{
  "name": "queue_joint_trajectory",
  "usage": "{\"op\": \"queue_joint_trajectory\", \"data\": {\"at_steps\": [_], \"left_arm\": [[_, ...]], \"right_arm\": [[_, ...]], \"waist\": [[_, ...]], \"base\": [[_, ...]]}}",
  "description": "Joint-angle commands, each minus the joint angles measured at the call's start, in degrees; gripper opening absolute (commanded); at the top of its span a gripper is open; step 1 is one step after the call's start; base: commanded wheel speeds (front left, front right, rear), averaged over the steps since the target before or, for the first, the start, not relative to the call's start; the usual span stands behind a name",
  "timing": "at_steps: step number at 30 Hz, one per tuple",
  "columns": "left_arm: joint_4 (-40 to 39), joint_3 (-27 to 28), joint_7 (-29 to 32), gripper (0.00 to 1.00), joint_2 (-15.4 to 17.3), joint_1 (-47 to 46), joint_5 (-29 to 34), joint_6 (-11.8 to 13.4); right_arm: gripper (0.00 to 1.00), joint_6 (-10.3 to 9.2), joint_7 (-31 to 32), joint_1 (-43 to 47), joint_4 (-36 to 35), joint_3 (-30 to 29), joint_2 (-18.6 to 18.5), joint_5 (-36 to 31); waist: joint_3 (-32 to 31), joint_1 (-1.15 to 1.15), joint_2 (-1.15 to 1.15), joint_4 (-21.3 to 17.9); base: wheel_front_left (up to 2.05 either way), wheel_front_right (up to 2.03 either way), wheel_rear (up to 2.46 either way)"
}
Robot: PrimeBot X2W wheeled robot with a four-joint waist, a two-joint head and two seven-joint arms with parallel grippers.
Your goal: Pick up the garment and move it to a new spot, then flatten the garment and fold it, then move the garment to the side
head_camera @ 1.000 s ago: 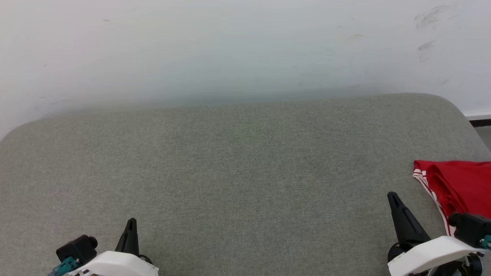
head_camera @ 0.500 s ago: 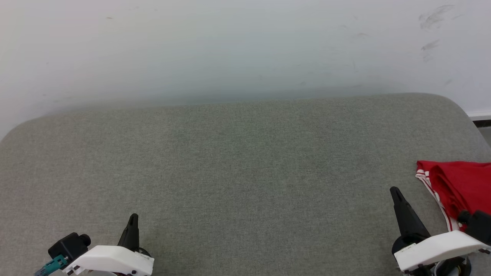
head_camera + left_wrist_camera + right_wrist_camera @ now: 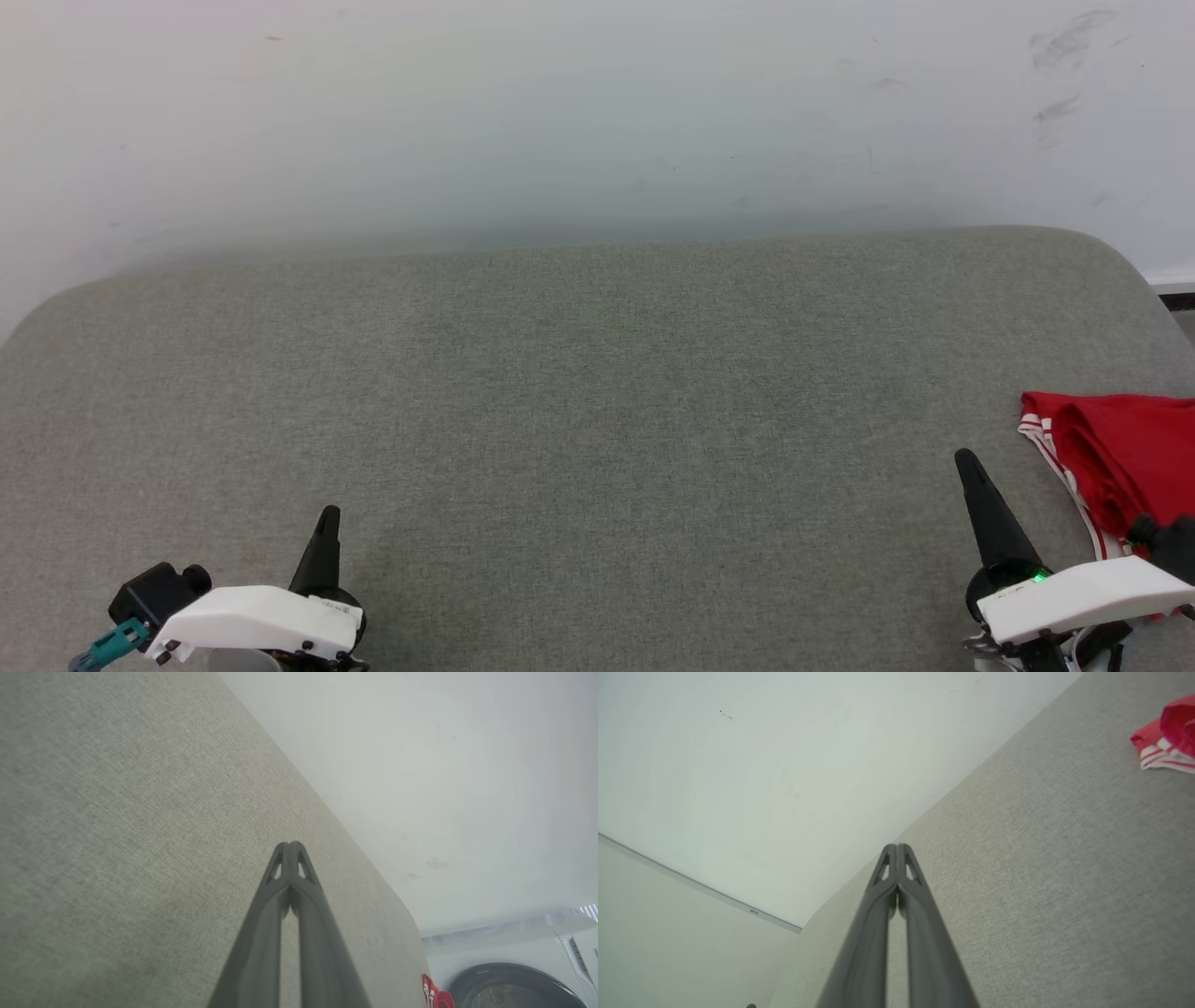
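Red jersey [image 3: 1120, 448] lies bunched at the table's [image 3: 597, 392] right edge, striped red-white trim facing the table's middle, partly cut off by the head view's edge. It is loose and nothing is gripping it. Left end effector [image 3: 326, 519]: fingers pressed together and holding nothing, over the table's near-left corner; the left wrist view [image 3: 290, 847] shows both tips meeting. Right end effector [image 3: 965, 461]: also pressed together and holding nothing, over the table's near-right area, just beside the jersey but apart from it; its own wrist view [image 3: 896, 847] shows the closed tips. Table top is grey-green fabric with rounded far corners, against a scuffed white wall [image 3: 560, 121]. A washing machine [image 3: 514, 975] sits beyond the table's right end.
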Motion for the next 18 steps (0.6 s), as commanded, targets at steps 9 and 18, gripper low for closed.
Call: {"op": "queue_joint_trajectory", "data": {"at_steps": [9, 18], "left_arm": [[-0.47, 1.67, 1.7, 0.0, -0.85, -2.1, -5.67, -1.63], [-0.39, 2.84, 3.11, 0.0, -1.69, -2.69, -10.16, -2.72]], "right_arm": [[0.0, -0.01, 0.4, -2.36, 0.99, -0.51, -0.45, 7.24], [0.0, -0.02, 0.77, -3.15, 2.27, -0.86, -0.42, 12.84]], "waist": [[0.17, -0.01, 0.0, 0.32], [0.34, -0.01, 0.0, 0.62]], "base": [[0.0, 0.0, 0.0], [0.0, 0.0, 0.0]]}}
